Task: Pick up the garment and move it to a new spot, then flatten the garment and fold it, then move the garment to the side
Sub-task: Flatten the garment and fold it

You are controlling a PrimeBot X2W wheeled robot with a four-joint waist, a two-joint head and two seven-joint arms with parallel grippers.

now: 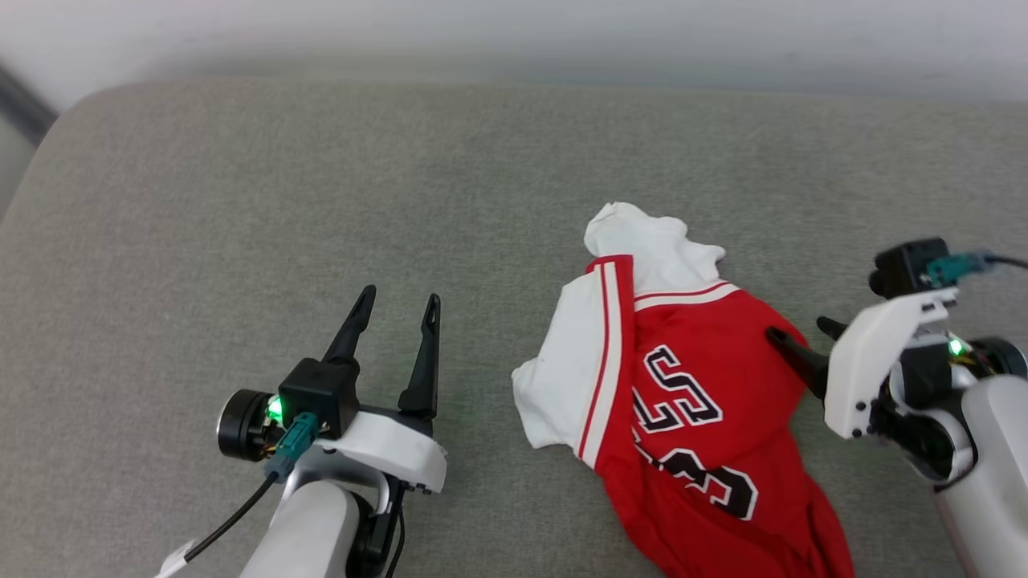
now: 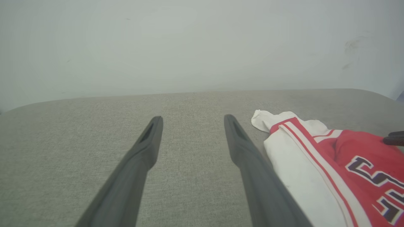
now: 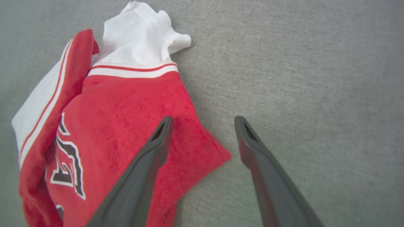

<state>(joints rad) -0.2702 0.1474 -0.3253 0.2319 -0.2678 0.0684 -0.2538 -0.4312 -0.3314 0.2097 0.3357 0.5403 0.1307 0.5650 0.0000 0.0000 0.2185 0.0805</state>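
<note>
Head view: garment (image 1: pixel 691 385) crumpled on cushion (image 1: pixel 241 201), soft and light (will drape), so pinch red corner (image 3: pixel 221 154); left gripper (image 1: pixel 401 295) spread, empty; right gripper (image 3: pixel 203 119) spread, probably straddling that corner.

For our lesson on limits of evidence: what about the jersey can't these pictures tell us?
Head view: the garment loses its lower hem to the bottom edge; a fold hides part of its number.
Left wrist view: the right edge cuts off its body.
Right wrist view: the bottom edge cuts off hem and number.
</note>
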